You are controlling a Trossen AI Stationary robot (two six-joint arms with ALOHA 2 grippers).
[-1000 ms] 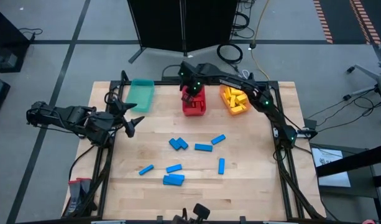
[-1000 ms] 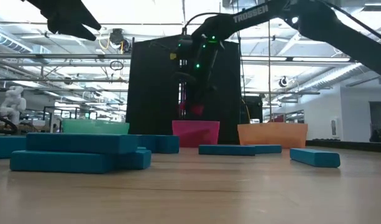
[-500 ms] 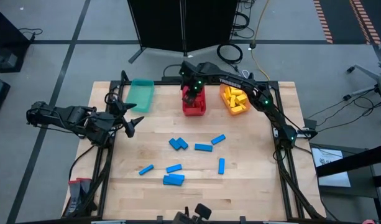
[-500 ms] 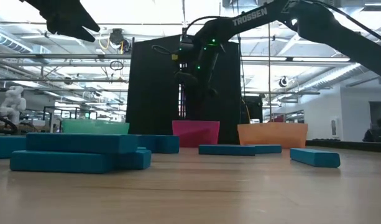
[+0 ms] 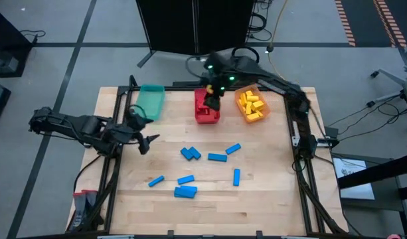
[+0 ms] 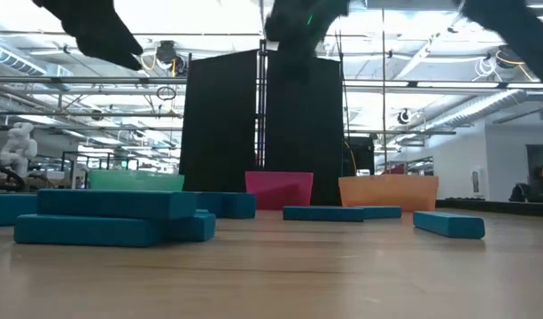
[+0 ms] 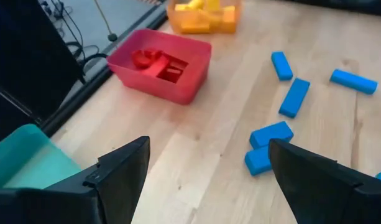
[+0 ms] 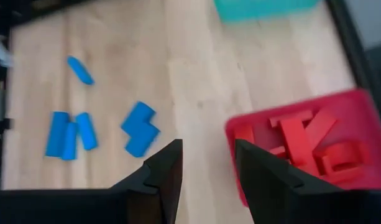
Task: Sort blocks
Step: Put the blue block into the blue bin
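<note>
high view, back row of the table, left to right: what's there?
teal bin → red bin, with the right gripper over it → orange bin holding yellow blocks.

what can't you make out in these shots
- Teal plastic bin: its inside in the low view, which shows only its wall, the left wrist view cuts it off at the edge.
- Red blocks in the red plastic bin: count, blurred in the right wrist view.
- Right gripper: cut off by the low view's top edge.
</note>
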